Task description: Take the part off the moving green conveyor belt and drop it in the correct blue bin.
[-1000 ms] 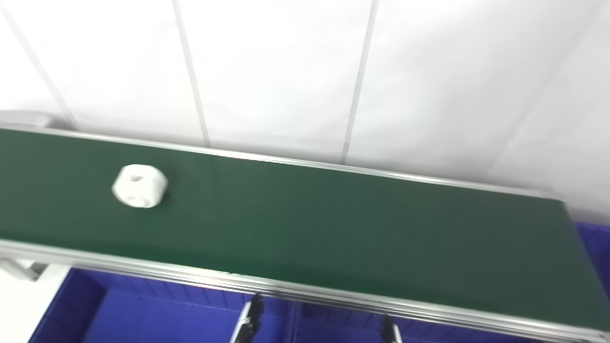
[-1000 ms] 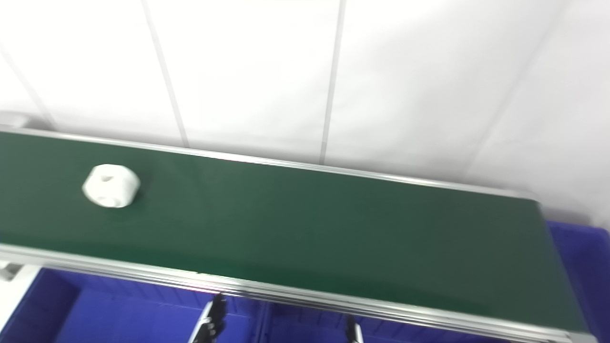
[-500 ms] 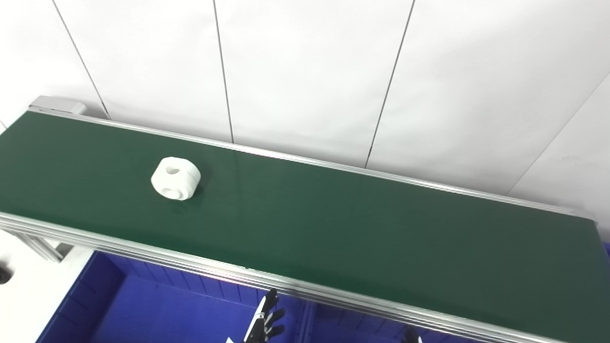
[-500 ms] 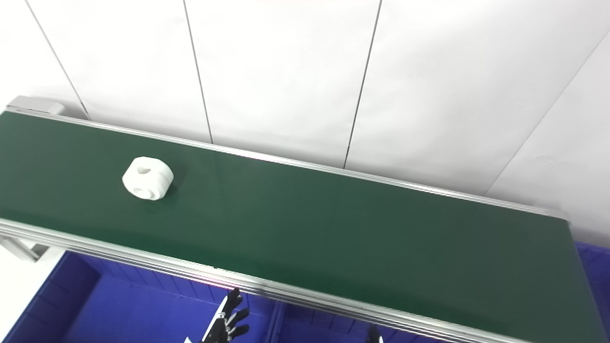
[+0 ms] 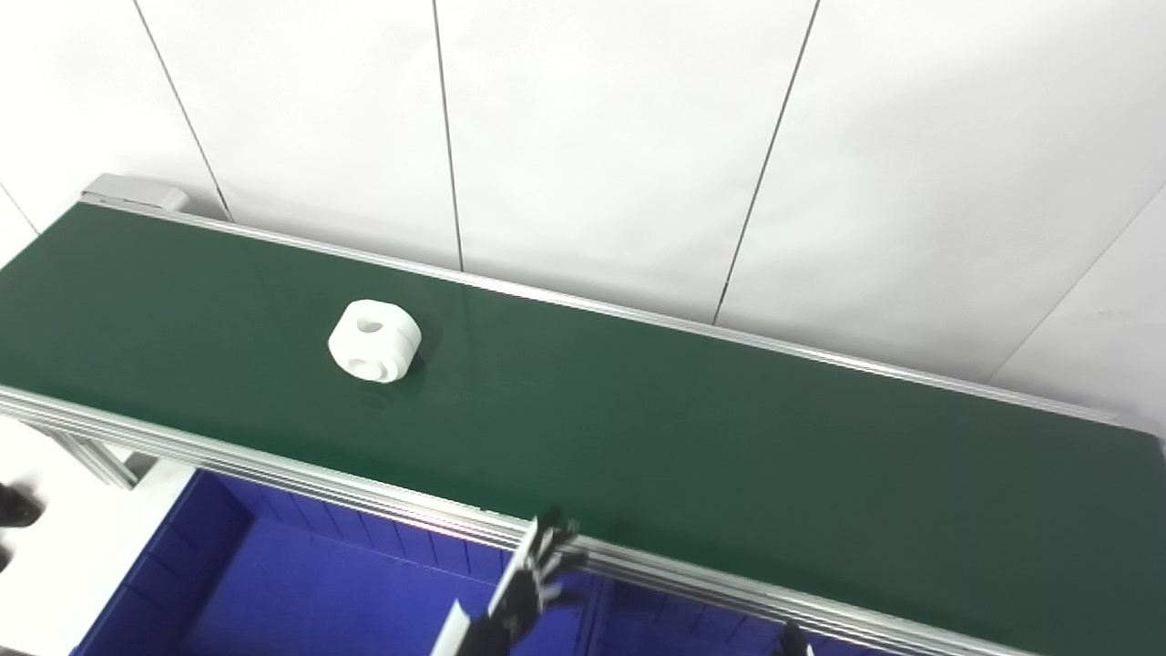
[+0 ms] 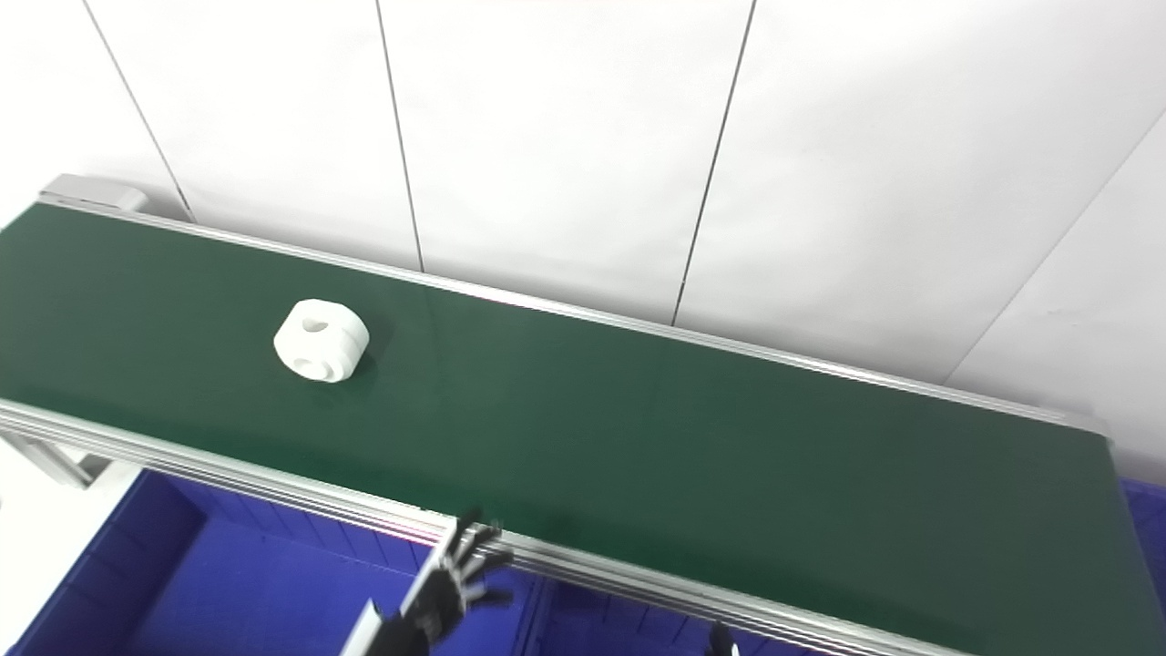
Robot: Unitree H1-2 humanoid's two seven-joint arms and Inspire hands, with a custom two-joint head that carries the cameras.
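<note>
A white round part [image 5: 374, 339] with a hole in its top and one in its side lies on the green conveyor belt [image 5: 638, 428], left of the middle. It also shows in the right eye view [image 6: 321, 339]. My left hand [image 5: 536, 583] is open, fingers spread, low at the belt's near rail, well right of and nearer than the part. It holds nothing. Only a dark fingertip of my right hand [image 5: 791, 638] shows at the bottom edge. Blue bins [image 5: 301, 592] sit below the belt's near side.
The belt runs from upper left to lower right between aluminium rails [image 5: 301, 474]. A white panelled wall [image 5: 592, 137] stands behind it. A second blue bin [image 5: 674, 629] lies right of the first, and a blue edge [image 6: 1148, 510] shows at the belt's right end.
The camera has shifted, so the whole scene sits further right. The part has ridden the belt to the right. My left hand has risen toward the near rail with fingers spread.
</note>
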